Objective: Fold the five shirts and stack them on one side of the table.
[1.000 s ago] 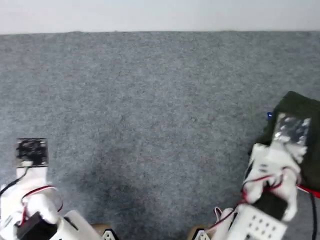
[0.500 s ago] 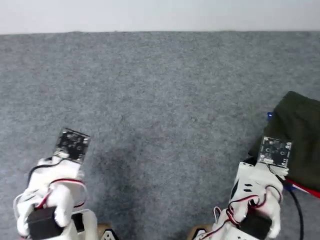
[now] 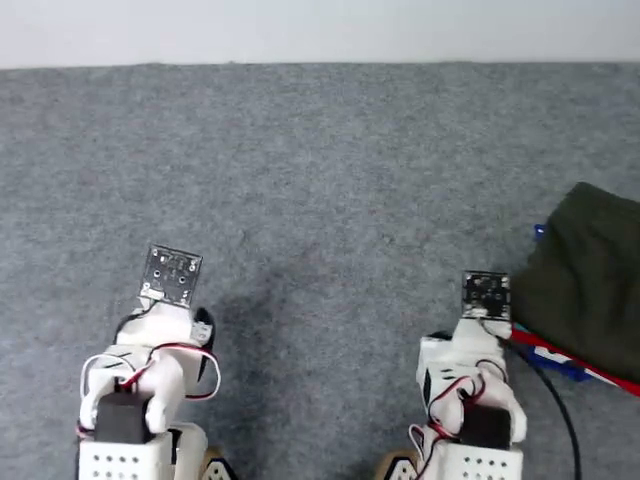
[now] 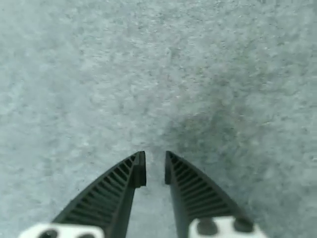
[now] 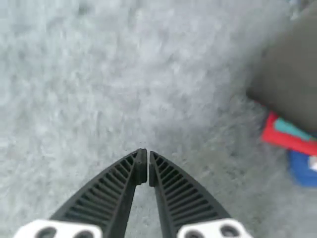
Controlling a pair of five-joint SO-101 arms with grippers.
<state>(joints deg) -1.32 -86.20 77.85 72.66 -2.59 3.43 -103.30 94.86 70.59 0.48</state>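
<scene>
As the shirt stack (image 3: pixel 590 285) is lying at three o'clock, the clenched right pincer (image 5: pixel 144 169) and barely parted left pincer (image 4: pixel 154 169) are likely needing a snag-free retreat.

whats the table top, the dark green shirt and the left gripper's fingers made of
Table cover: grey felt or low-pile carpet by its fuzzy, flecked, matte texture. Dark shirt: soft cloth, perhaps cotton, matte, with gentle folds. Left gripper: black plastic, ribbed along the inner faces, with a faint sheen, possibly printed.
</scene>
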